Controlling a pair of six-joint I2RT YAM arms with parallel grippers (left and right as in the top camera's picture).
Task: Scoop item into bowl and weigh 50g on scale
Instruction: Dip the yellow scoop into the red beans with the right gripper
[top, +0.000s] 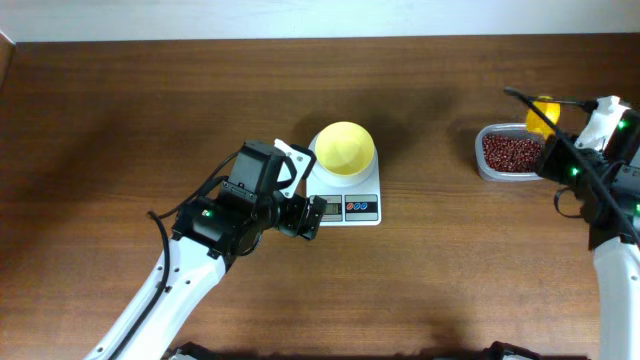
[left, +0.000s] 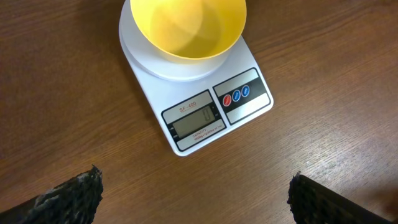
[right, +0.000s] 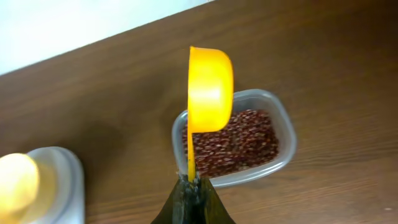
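1. Looking down from overhead, I use the scale (top: 345, 208) as my landmark. The pale-yellow bowl (top: 346, 148) sits on its platform. My left gripper (top: 298, 216) hangs just beside the scale's front-left corner, jaws spread wide and holding nothing. Well to the right of the scale, the beans (top: 510, 153) lie in a clear container (top: 480, 160). My right gripper (top: 556, 150) hovers over its far side with the yellow scoop (top: 543, 113).

2. From the left wrist, the bowl (left: 186, 28) looks empty and the display (left: 196, 121) seems to read zero. Both fingertips (left: 68, 199) are off the scale (left: 249, 106) and nearer the camera than its front strip. I judge that right: any touch would spoil the reading.

3. From the right wrist, the jaws are clamped on the scoop (right: 210, 90) by its handle. The cup is turned on edge above the beans (right: 242, 143), and I cannot see whether it carries any. The scale (right: 68, 180) shows at lower left.

4. Scooping is the step in hand, I reckon, with nothing weighed yet. I want a shallow dip, a modest load, the cup brought level before it travels to the scale, then a slow tilt over the bowl, adding small amounts as the target gets close.
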